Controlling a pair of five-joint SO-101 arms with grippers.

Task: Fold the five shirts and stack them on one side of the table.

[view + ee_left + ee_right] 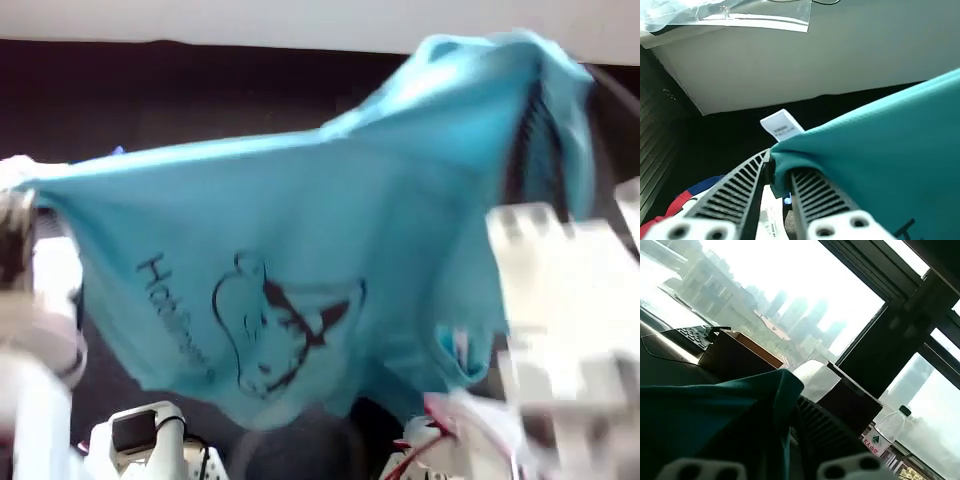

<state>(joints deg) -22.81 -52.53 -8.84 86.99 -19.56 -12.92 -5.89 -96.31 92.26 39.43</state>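
Teal shirt (300, 230): held aloft and spread wide, top edge taut, lower hem hanging loose. Dark table (715, 135) runs behind to white wall (815, 60).
Left gripper (771, 161): ribbed fingers (737, 187) pinched tight on shirt edge, beside white label (782, 127).
Right gripper (792, 412): closed on fabric (cloth drapes over one side).
Left wrist view: red-and-blue cloth (675, 212) low on table.
Right wrist view: window (790, 295), water bottle (890, 427).
High view: dark printed figure (280, 330) on shirt.

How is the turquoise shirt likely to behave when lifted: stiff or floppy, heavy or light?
Probably floppy: the turquoise shirt sags between its two held points and its hem hangs in folds. Probably light, since a small pinch in the left gripper carries its edge. It may slip little: the ribbed fingers bite the cloth.
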